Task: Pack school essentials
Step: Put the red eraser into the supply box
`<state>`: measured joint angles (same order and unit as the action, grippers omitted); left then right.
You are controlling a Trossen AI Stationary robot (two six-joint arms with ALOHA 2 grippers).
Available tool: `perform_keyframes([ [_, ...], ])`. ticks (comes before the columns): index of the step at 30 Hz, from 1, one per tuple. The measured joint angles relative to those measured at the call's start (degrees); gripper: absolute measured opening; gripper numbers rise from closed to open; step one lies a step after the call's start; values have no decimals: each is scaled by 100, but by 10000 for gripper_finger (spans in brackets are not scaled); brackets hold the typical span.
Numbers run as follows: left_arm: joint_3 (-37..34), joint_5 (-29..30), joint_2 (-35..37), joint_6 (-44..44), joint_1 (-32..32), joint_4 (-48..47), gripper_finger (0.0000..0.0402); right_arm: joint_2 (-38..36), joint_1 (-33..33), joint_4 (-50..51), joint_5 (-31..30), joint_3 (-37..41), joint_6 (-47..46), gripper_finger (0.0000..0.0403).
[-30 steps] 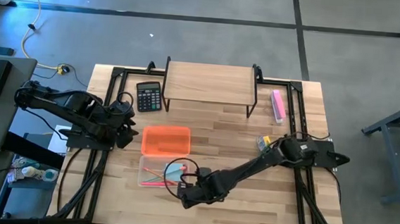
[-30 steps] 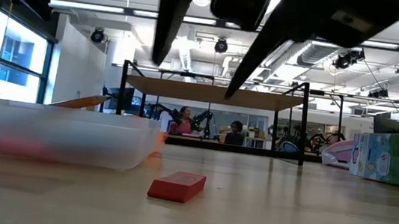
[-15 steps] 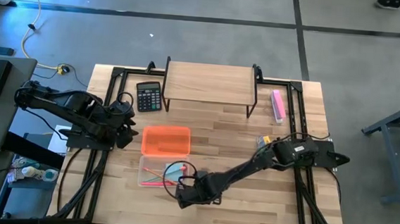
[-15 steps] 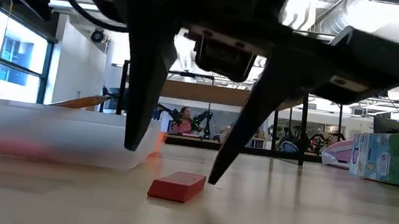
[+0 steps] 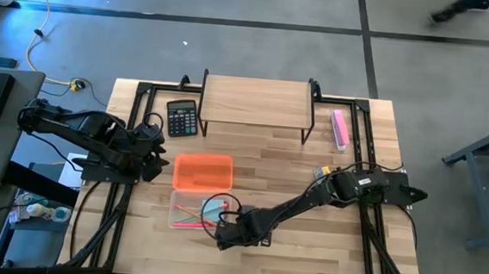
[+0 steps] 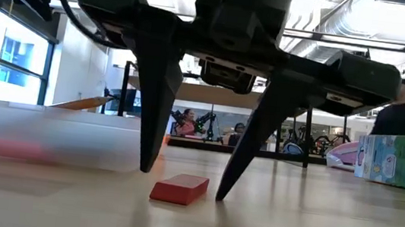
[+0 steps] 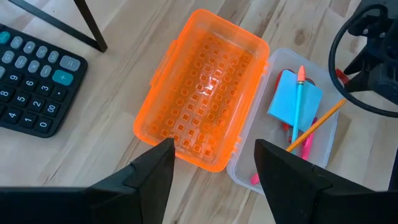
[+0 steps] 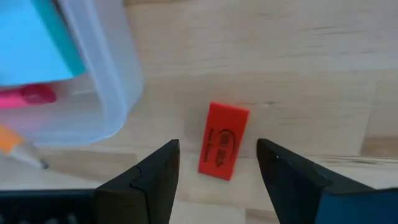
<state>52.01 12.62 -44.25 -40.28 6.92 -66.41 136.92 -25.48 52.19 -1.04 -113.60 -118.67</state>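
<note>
A small red eraser lies flat on the wooden table, just off the near right corner of the clear plastic box. My right gripper is open and comes down over it. Its fingertips stand on either side of the eraser, close to the tabletop and apart from it. In the high view the gripper hides the eraser. Inside the clear box lie a light-blue notepad and teal, orange and pink pencils. My left gripper waits open at the table's left side.
An orange box sits right behind the clear one. The black calculator and a wooden riser shelf stand at the far side, with the pink bar at the far right. A small crayon box lies beside my right arm.
My right gripper has come down onto the eraser and shifted slightly toward the table's left. Its fingers, high above the table a second ago, now reach almost to the tabletop on both sides of the eraser. The eraser has not moved.
</note>
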Motion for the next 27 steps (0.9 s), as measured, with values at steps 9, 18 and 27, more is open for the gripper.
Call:
perform_keyframes([
  [9,0,1,0,200,-1,0,211,0,-4,423,24,-4,-57,178],
  [18,0,1,0,299,-1,1,211,0,3,449,109,-7,201,131],
  [27,0,0,0,299,-1,2,211,4,-4,218,175,7,44,126],
])
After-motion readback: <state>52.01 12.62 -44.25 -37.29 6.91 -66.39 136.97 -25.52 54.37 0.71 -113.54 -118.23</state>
